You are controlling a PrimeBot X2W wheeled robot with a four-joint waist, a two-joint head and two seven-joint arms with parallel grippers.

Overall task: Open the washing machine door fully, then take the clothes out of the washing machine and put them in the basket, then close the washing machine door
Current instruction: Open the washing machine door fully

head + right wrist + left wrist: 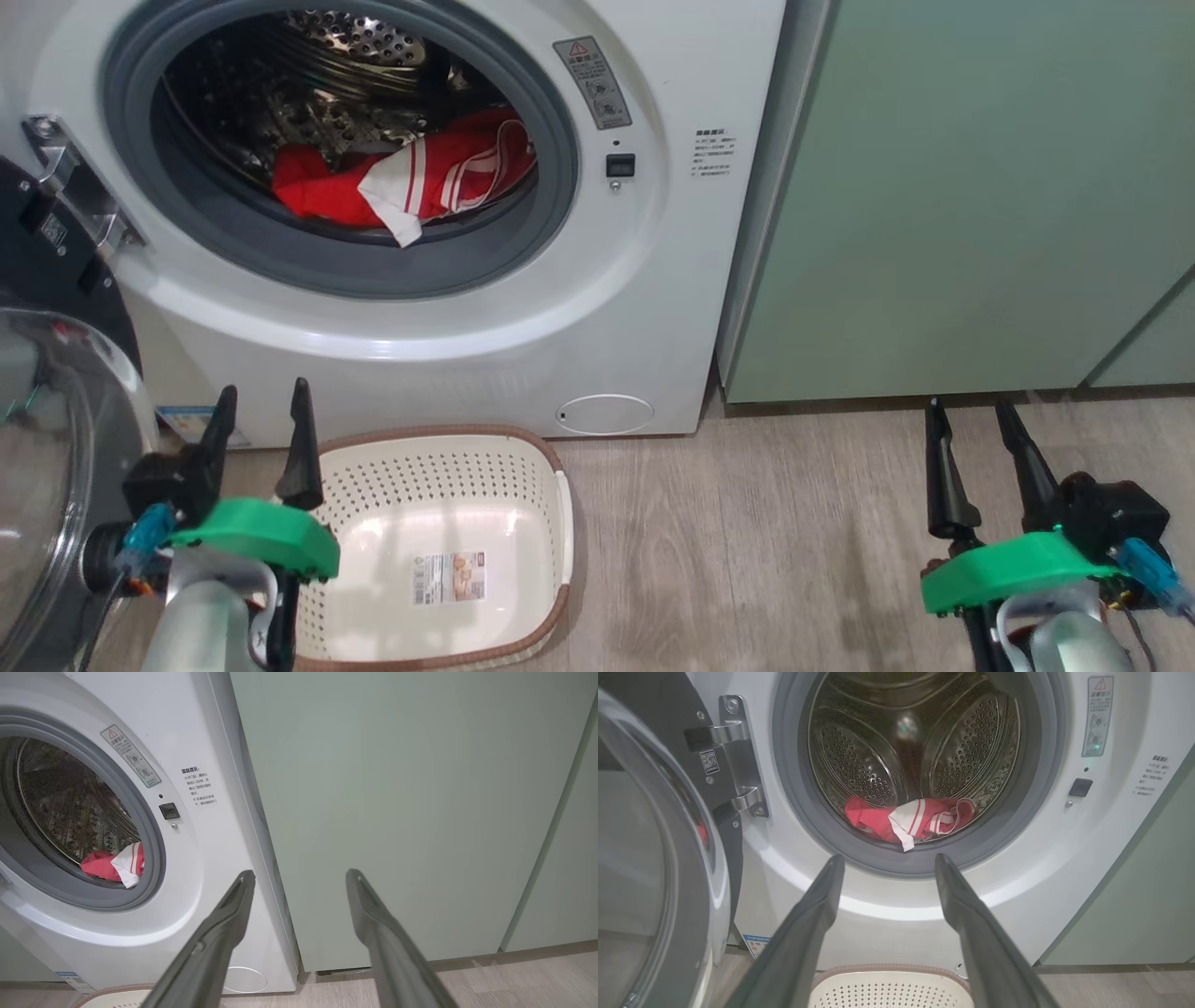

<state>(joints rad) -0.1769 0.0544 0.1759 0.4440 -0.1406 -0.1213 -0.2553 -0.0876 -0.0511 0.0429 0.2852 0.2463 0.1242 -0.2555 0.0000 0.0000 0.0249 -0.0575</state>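
Left gripper (263, 387): fingers spread, empty, standing at the left edge of the basket (546, 471), which sits on the floor (747, 541) against the foot of the washing machine (616, 317). The clothes (411, 177) lie ahead of and above it at the drum's front lip, untouched; the door (56, 448) hangs open to its left. Right gripper (969, 405): likewise spread and empty, well apart, facing the green cabinet (980, 187).

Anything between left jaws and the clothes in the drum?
Left wrist view: only the lower lip of the grey rubber seal sits between the left gripper, jaws open, and the clothes. The washing machine door stands open at the left.
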